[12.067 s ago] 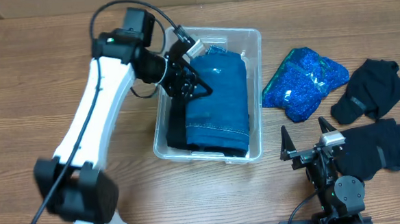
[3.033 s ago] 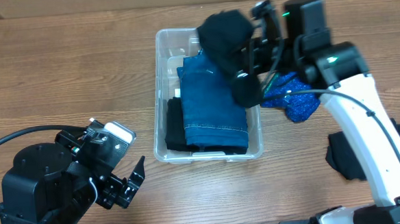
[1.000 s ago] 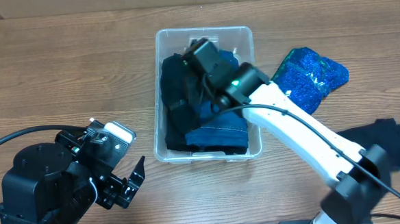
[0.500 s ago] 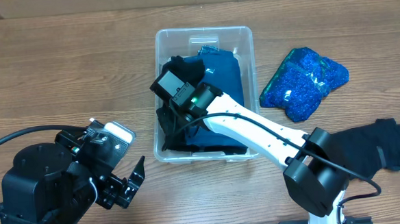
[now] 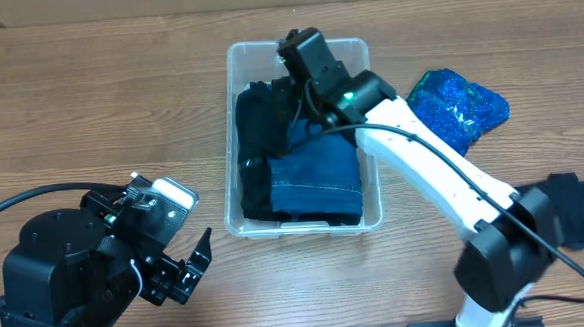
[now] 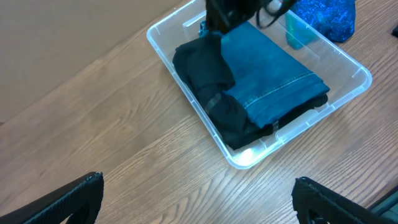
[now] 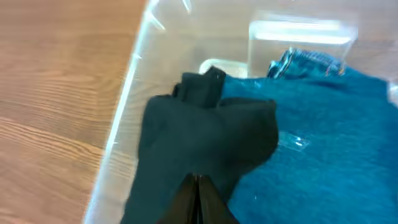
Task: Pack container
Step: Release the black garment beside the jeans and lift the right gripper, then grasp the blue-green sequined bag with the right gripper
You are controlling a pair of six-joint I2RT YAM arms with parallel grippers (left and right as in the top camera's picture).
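The clear container [image 5: 229, 137] stands mid-table, also in the left wrist view [image 6: 364, 78] and the right wrist view [image 7: 130, 87]. Folded blue jeans [image 5: 318, 177] [image 6: 273, 74] [image 7: 323, 155] fill its right side. A black garment [image 5: 256, 145] [image 6: 208, 74] [image 7: 205, 143] lies along its left side, partly over the jeans. My right gripper [image 5: 290, 95] [image 7: 199, 186] is above the far end of the container, jaws shut, tips above the black garment; no cloth shows between them. My left gripper [image 5: 183, 274] [image 6: 199, 199] hangs open over bare table at the front left.
A sparkly blue garment [image 5: 459, 110] [image 6: 329, 15] lies right of the container. Another black garment [image 5: 575, 209] lies at the right edge of the table. The left arm's bulk [image 5: 77, 265] fills the front left corner.
My right arm has swung from the table's front right to the container's far end, now shut. A black garment from the table's right now lies along the container's left side. The left arm has lifted out of the container and opened wider.
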